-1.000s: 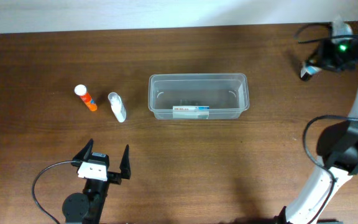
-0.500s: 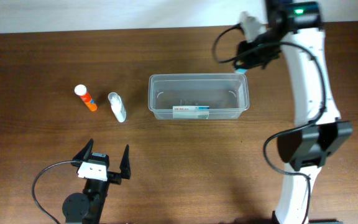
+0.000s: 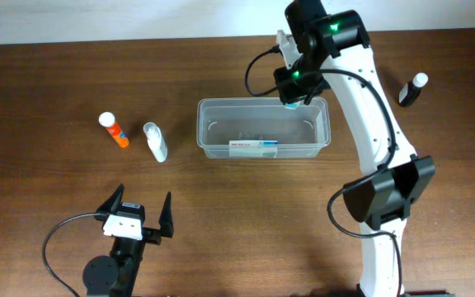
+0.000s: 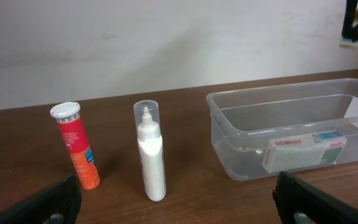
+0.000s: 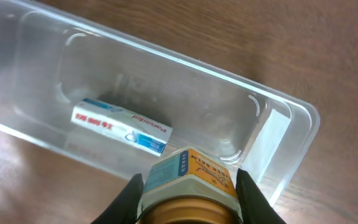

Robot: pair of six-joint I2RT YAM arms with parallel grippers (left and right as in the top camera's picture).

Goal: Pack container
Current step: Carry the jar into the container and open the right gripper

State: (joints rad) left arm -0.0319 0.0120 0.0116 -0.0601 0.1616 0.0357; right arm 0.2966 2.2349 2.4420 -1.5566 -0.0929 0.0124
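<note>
Overhead view: the right end effector [image 3: 293,94], clamped on a small labelled bottle [image 5: 190,169], hangs above the far rim of the clear plastic container [image 3: 206,132], toward its right end. The container sits mid-tabletop [image 3: 56,82] and holds a toothpaste box [image 3: 252,148]. The left end effector [image 3: 141,202], fingers spread wide, faces an orange tube [image 3: 114,130] and a white bottle [image 3: 155,142]
</note>
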